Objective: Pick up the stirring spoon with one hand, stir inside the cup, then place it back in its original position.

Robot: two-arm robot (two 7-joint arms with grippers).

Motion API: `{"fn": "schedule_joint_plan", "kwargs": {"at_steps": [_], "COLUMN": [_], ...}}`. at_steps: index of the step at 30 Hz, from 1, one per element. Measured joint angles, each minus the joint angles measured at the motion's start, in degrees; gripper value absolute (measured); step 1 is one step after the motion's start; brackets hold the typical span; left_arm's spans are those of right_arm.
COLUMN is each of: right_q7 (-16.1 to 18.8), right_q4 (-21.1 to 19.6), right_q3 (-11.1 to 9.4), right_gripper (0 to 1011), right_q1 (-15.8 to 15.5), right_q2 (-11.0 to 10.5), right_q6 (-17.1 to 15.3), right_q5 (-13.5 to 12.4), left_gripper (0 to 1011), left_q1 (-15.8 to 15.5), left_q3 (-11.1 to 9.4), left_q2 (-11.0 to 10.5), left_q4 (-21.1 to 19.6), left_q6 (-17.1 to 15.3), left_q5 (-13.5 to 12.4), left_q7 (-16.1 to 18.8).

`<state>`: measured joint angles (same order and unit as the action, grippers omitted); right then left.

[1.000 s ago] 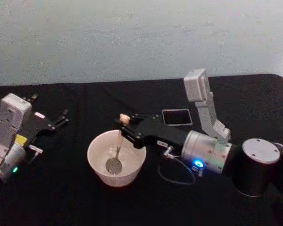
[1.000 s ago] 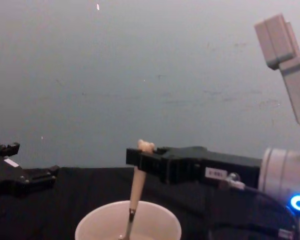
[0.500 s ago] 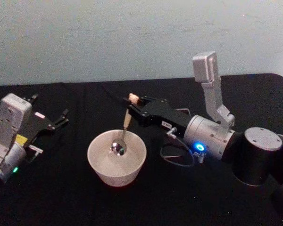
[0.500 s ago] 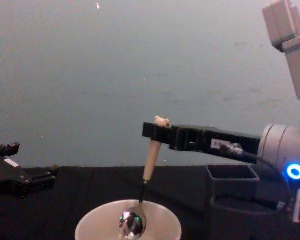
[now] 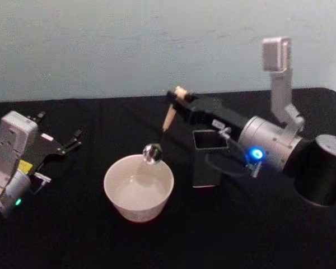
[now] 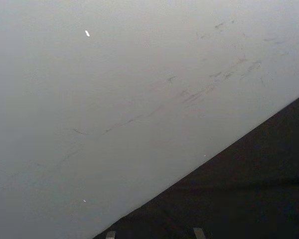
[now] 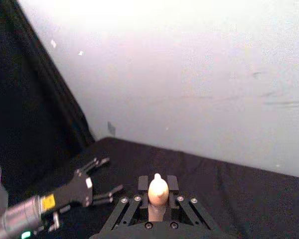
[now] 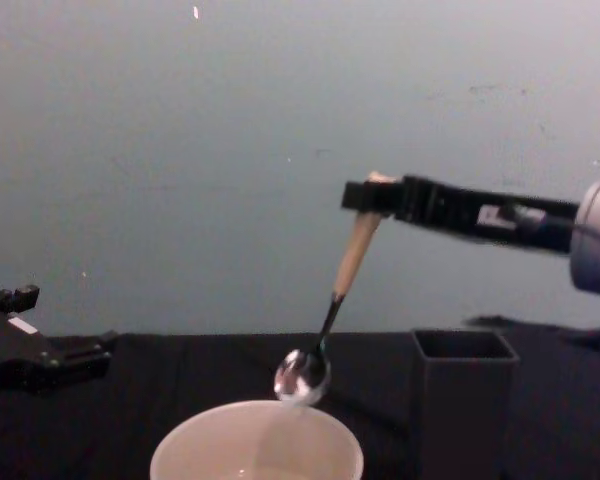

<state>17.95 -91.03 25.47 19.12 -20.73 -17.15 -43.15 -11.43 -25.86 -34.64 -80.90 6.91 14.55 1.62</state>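
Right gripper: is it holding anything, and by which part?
The right gripper is shut on the spoon at the top of its beige handle, bowl hanging above the cup. Left gripper holds nothing.

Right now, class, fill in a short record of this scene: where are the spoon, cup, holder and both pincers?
spoon: stirring spoon tilted, bowl just above the cup rim
cup: upright, left of the box holder
box holder: upright, apart from cup
right pincer: shut on spoon's handle top
left pincer: open, parked far left
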Motion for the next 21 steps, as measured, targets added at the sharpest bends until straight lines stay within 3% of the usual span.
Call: {"fn": "schedule_joint_plan", "kwargs": {"at_steps": [10, 14, 21], "right_q7": [-2.3, -2.7, -2.1], "right_q4": [-2.0, -3.4, -5.0], "right_q3": [-4.7, -7.2, -10.0], "right_gripper": [223, 223, 223], "right_q1": [-0.2, -0.9, -2.7], "right_q2": [-1.2, -2.7, -5.8], "right_q6": [-1.5, -1.7, -0.5], "right_q5": [-6.4, -9.1, -11.4], "left_gripper": [1001, 1001, 1001], "left_q1": [0.0, 0.0, 0.0], "left_q3": [0.0, 0.0, 0.0], "left_q2": [0.0, 0.0, 0.0], "left_q4": [0.0, 0.0, 0.0], "left_q6": [0.0, 0.0, 0.0], "left_q5": [0.0, 0.0, 0.0], "left_q7": [0.0, 0.0, 0.0]}}
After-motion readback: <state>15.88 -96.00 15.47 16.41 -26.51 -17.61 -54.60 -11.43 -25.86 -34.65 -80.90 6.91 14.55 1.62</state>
